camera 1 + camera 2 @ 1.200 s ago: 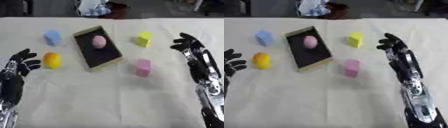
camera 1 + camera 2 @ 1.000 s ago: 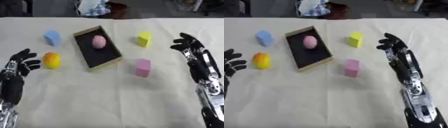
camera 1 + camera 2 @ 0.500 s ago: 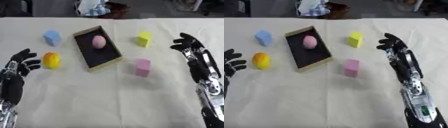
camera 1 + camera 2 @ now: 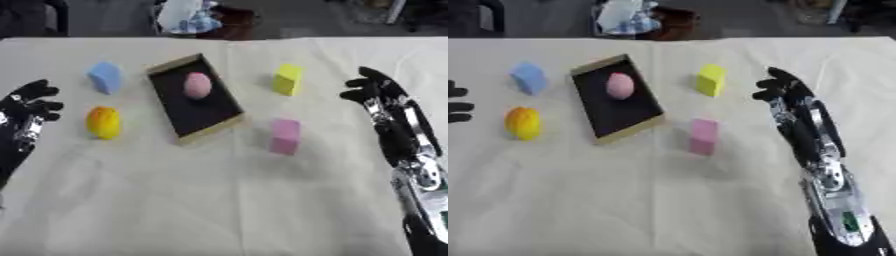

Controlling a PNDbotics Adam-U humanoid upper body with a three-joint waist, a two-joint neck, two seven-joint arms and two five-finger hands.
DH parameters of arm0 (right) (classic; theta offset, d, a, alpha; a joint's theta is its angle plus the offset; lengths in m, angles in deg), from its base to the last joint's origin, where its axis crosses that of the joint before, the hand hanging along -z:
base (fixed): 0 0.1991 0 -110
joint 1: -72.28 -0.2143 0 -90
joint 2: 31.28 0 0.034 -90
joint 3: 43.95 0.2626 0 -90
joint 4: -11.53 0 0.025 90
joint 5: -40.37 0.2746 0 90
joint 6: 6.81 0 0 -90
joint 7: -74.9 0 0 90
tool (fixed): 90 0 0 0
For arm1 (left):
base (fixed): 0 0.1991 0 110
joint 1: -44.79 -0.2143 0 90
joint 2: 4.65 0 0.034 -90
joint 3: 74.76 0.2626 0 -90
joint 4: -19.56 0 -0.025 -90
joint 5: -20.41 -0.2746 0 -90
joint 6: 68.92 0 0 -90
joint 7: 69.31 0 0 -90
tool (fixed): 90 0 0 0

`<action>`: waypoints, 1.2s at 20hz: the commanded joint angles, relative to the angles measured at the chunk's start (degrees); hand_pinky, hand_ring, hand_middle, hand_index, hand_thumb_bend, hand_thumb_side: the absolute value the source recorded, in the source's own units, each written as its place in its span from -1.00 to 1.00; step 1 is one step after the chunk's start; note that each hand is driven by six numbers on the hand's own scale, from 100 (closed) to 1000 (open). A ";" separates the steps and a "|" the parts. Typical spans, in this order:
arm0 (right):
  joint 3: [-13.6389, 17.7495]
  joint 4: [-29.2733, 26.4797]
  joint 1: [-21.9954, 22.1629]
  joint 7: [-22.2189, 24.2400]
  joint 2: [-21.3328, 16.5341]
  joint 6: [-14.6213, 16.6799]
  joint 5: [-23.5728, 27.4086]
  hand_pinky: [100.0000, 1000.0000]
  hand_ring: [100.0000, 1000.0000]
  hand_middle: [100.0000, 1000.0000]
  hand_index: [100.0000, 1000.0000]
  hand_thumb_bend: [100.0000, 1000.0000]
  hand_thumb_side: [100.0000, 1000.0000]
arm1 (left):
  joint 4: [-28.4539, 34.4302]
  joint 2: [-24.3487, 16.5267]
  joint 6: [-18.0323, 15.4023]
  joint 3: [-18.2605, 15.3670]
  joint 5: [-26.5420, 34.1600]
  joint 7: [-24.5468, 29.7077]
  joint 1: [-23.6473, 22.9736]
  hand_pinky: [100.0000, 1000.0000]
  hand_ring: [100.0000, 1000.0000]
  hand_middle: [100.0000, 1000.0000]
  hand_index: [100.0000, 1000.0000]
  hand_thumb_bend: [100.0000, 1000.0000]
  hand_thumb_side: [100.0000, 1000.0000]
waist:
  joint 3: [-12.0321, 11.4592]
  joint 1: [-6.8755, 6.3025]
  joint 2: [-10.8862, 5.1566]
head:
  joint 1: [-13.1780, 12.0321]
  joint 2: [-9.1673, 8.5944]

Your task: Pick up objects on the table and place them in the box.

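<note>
No object has shifted over the last second: both the left hand (image 4: 31, 107) and right hand (image 4: 374, 90) stay open and empty above the cloth-covered tabletop (image 4: 219, 200), so only the pink egg-shaped object (image 4: 197, 85) lies in the shallow black box (image 4: 194, 100), while the pink block (image 4: 285, 136), yellow block (image 4: 287, 79), blue block (image 4: 106, 77) and orange rounded object (image 4: 103, 122) wait outside.

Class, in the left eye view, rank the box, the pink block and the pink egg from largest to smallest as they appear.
1. Box, clearly largest.
2. Pink block.
3. Pink egg, only slightly smaller than the block; it lies farther from the camera, so that ranking is unsure.
</note>
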State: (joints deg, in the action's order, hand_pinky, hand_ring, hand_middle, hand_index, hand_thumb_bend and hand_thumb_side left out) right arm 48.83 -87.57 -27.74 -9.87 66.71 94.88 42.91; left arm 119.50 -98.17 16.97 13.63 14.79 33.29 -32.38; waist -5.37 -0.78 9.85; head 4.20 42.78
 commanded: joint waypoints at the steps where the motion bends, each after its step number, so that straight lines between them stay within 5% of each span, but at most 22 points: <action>1: 0.15 -0.92 -0.24 0.26 -1.27 0.02 -0.32 0.65 0.32 0.32 0.71 -1.00 0.10 | -2.61 -6.15 -0.59 1.38 -2.96 2.84 3.09 0.51 0.49 0.55 0.74 -1.00 -0.24 | 0.04 -0.76 -1.66 | 0.23 0.17; 8: -0.21 -0.84 -0.08 0.65 -1.28 0.00 -0.19 0.65 0.32 0.32 0.71 -1.00 0.10 | -10.87 -16.98 -2.37 8.56 -9.63 9.50 11.99 0.50 0.48 0.53 0.72 -1.00 -0.67 | 0.70 -0.92 -1.93 | -0.18 0.52; 11: -0.46 -0.84 -0.12 0.92 -1.10 -0.01 -0.03 0.65 0.32 0.32 0.71 -1.00 0.10 | -14.84 -20.93 -3.43 11.93 -12.46 12.26 16.07 0.50 0.48 0.54 0.73 -0.87 -0.65 | 1.18 -0.85 -2.02 | -0.49 0.59; 16: -0.56 -0.79 -0.01 1.09 -1.10 -0.04 0.10 0.65 0.32 0.32 0.72 -1.00 0.10 | -22.10 -20.06 -4.81 15.90 -17.33 15.78 21.57 0.50 0.44 0.52 0.74 -0.74 -0.60 | 1.42 -0.85 -2.11 | -0.49 0.83; 22: -0.52 -0.76 0.06 1.07 -1.09 -0.03 0.11 0.65 0.32 0.32 0.72 -1.00 0.10 | -26.42 -17.98 -7.86 16.26 -23.55 15.65 23.27 0.50 0.44 0.52 0.74 -0.74 -0.60 | 1.34 -0.81 -2.14 | -0.34 0.88; 24: -0.79 -0.74 0.01 1.28 -0.99 -0.06 0.21 0.65 0.32 0.32 0.72 -1.00 0.10 | -27.96 -16.28 -7.75 17.66 -25.47 16.37 24.78 0.49 0.44 0.52 0.75 -0.58 -0.42 | 1.69 -0.81 -2.16 | -0.66 0.94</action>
State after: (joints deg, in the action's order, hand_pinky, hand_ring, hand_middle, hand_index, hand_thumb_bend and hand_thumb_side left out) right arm 48.09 -87.56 -27.27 -8.89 66.43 94.64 42.97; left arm 91.75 -114.02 9.53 31.14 -9.45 49.44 -8.84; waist -3.80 -0.92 9.37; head 3.73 43.33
